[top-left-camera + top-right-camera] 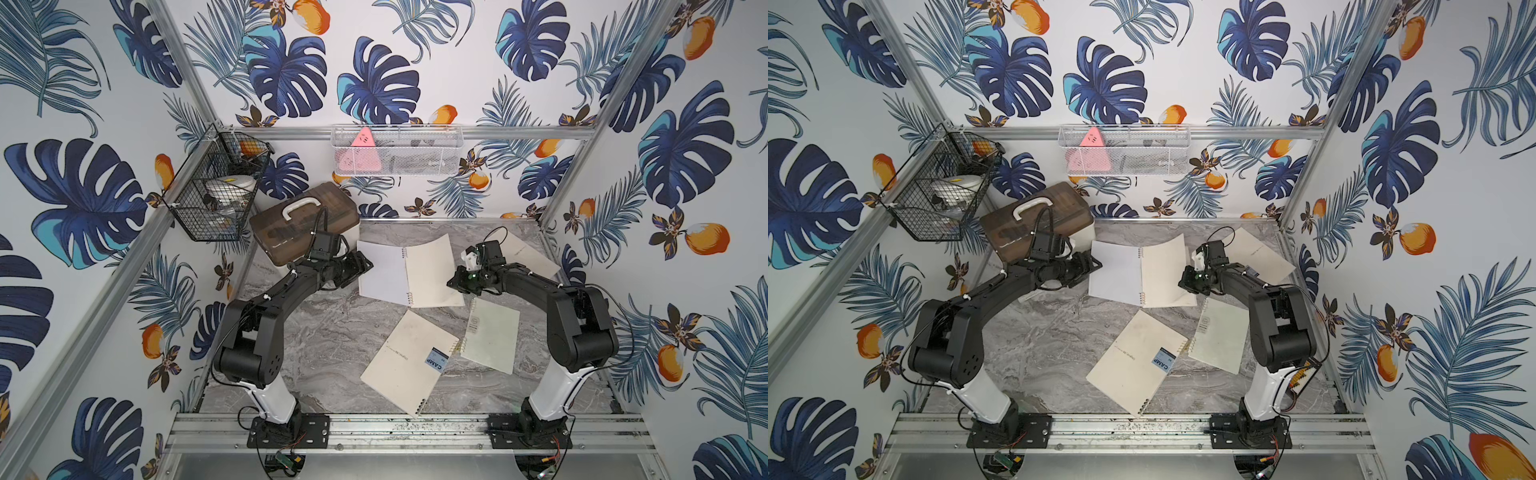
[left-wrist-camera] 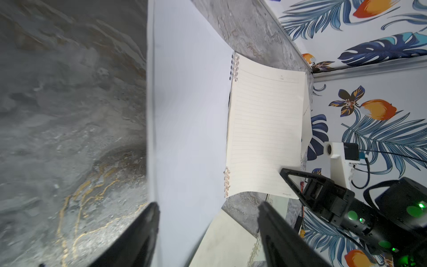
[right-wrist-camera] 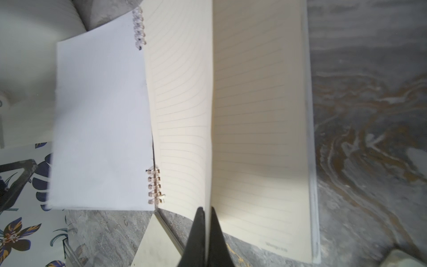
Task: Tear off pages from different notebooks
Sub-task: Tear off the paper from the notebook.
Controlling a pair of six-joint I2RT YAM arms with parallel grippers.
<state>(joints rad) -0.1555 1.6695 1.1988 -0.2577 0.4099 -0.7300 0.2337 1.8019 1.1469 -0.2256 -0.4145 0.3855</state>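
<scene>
The open notebook point(image 1: 386, 276) is lying at the back middle of the table point(image 1: 332, 340). Its white cover is folded out toward the left arm with its outer edge raised off the table, and a lined page point(image 1: 432, 270) is arching up from the coil on the other side. The right gripper point(image 3: 206, 211) is pinching that page at its outer edge, its jaws pressing tight on the paper, so in the right wrist view the sheet is standing on edge between the fingers. The left gripper point(image 2: 208, 205) is hanging at the cover's outer edge with its jaws spread wide, gripping nothing. The CAMP notebook point(image 1: 405, 365) is lying closed nearer the front, with a smaller notebook point(image 1: 492, 340) just beside it. A third notebook point(image 1: 534, 253) is lying under the right arm. The box point(image 1: 307, 224) is sitting behind the left gripper.
</scene>
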